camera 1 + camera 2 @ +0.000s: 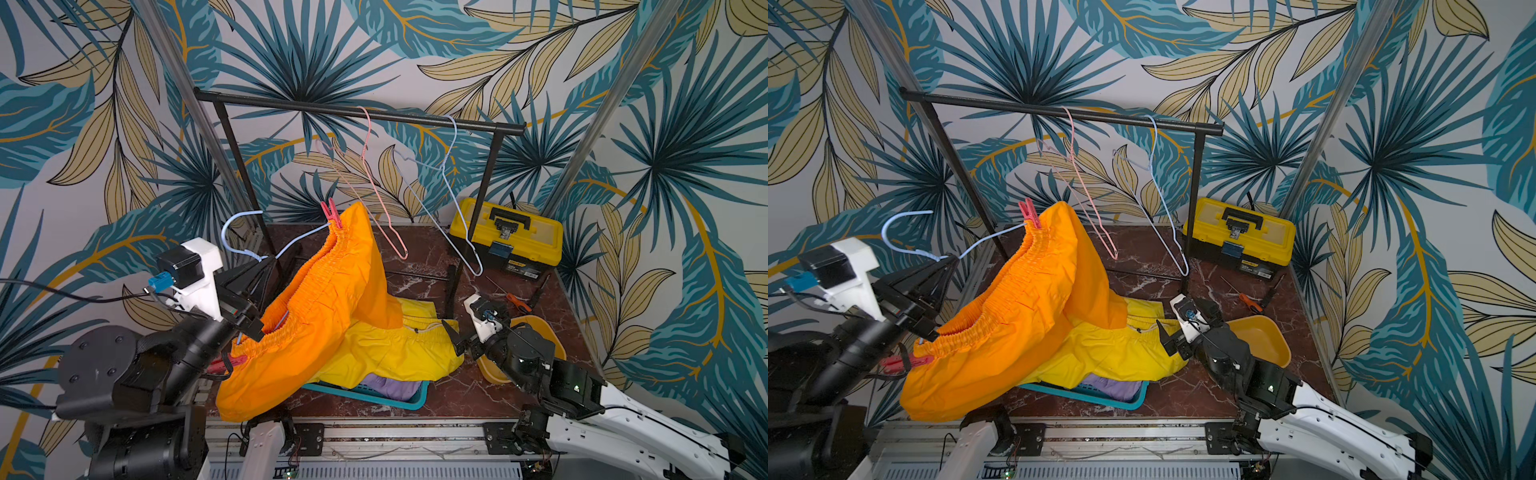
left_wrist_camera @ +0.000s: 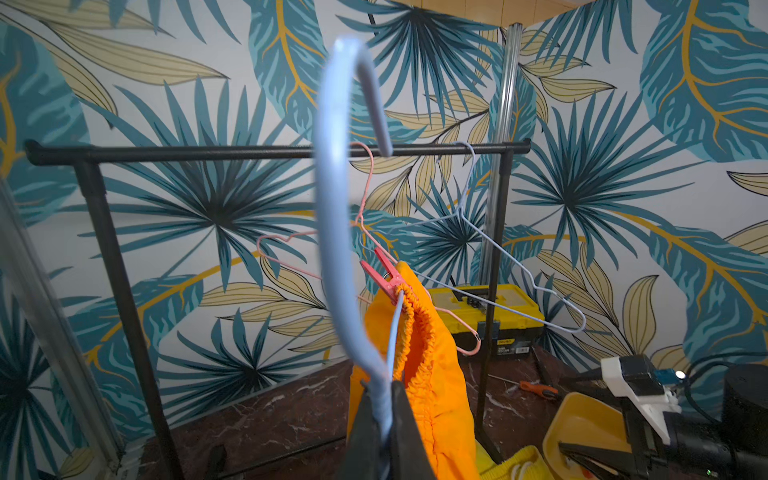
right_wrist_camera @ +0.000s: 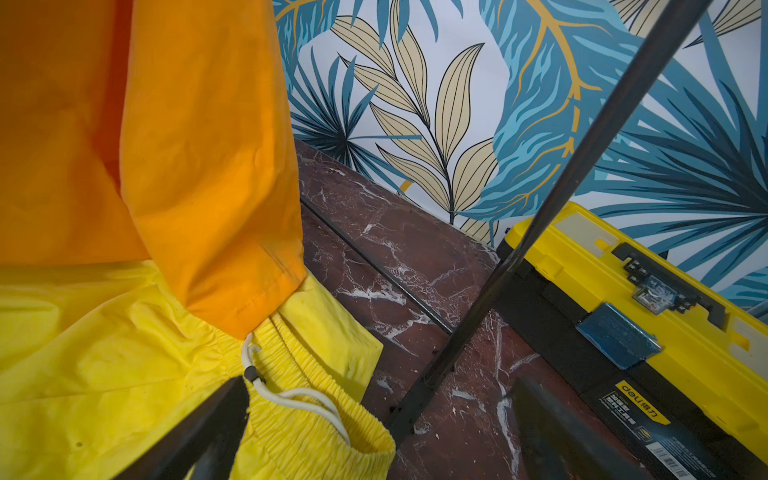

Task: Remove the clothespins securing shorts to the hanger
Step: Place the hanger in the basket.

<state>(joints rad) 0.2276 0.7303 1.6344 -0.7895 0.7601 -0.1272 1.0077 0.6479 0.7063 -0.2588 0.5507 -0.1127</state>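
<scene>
— Leafy wallpaper (image 1: 124, 124), marble bench (image 1: 457, 395); in both top views, red clothespins (image 1: 334, 214) pin orange shorts (image 1: 316, 316), draped over yellow shorts (image 1: 395, 345).
— Left wrist?
— There the left hand (image 2: 383, 399) is clamped on the blue hanger (image 2: 326, 208).
— Right wrist?
— There the right hand (image 3: 378, 386) gapes wide, empty, beside the yellow waistband.

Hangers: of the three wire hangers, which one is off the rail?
The pale blue hanger in the left gripper, carrying the orange shorts; the pink hanger and the other blue hanger hang bare on the rail.

Orange shorts (image 1: 324, 299), yellow shorts (image 1: 395, 349), red clothespin (image 1: 334, 214), pale-blue hanger (image 2: 330, 208).
</scene>
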